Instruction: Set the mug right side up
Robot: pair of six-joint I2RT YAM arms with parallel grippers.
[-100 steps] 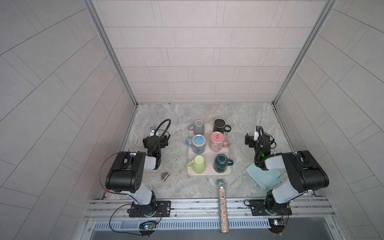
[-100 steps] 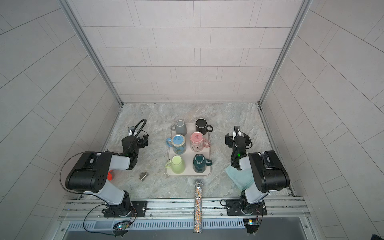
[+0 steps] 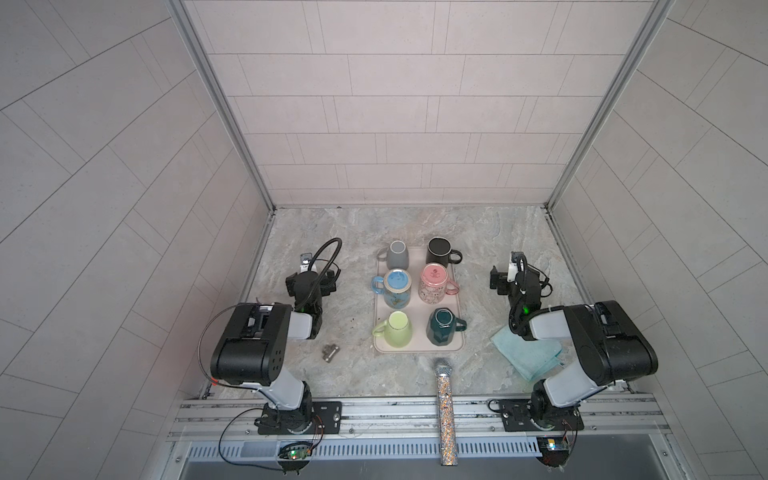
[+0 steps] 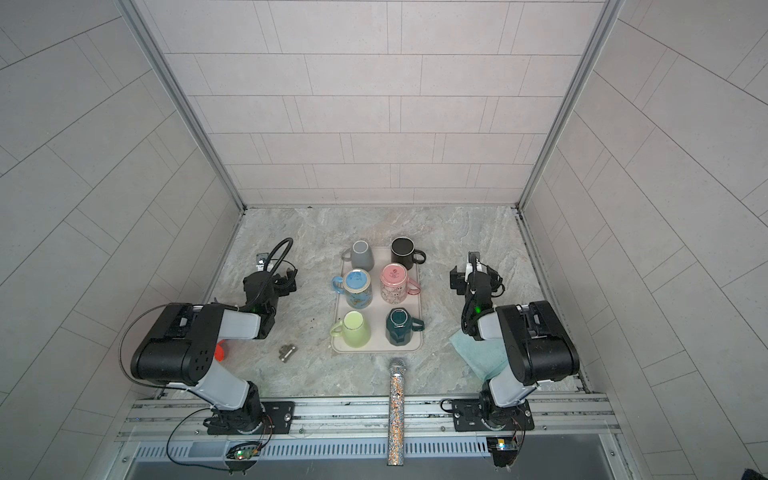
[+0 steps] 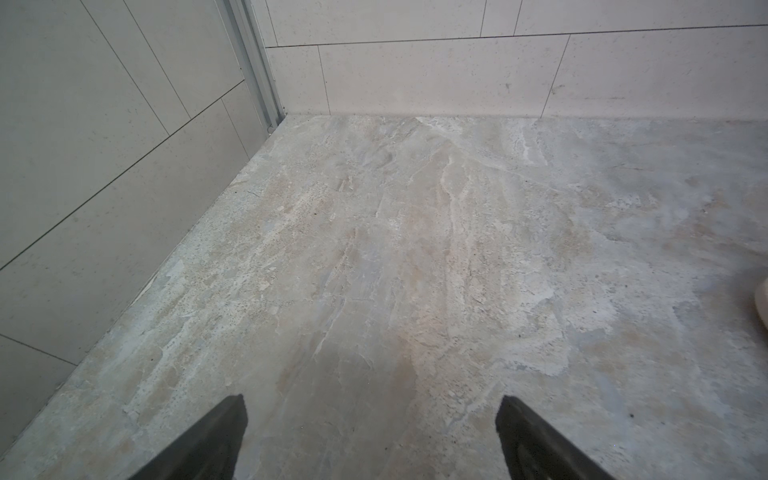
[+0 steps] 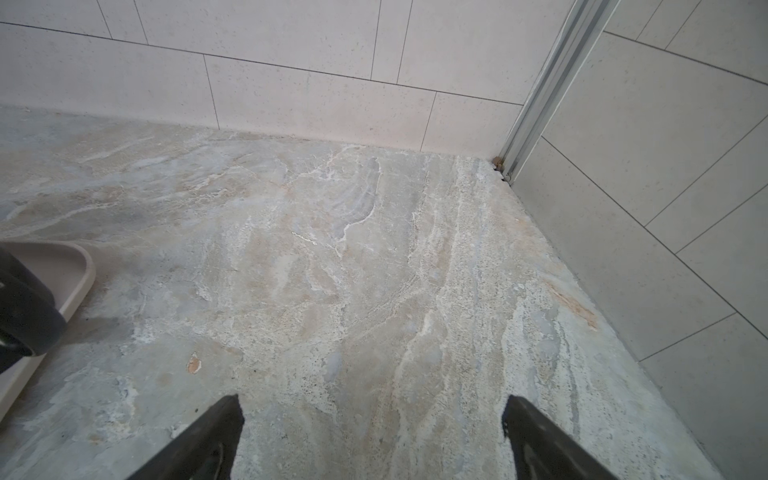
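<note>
The first step, reaching for a mug, had not started. Both arms sat well apart from the tray (image 3: pixel 417 309) in the middle of the surface (image 3: pixel 353 232), the left arm (image 3: pixel 253 336) at its 9 o'clock and the right arm (image 3: pixel 598 336) at its 3 o'clock. Both sets of jaws were released and empty over bare stone. Six mugs sat on the tray. The pink mug (image 3: pixel 433 282), at 3 o'clock, showed a stamped base and so looked inverted; the black mug (image 3: pixel 440 251), at 1 o'clock, seemed open side up. Which mug was meant could not be told. The next move probably called for the nearer arm to reach in, grasp an inverted mug, lift it clear of its neighbours and rotate it.
</note>
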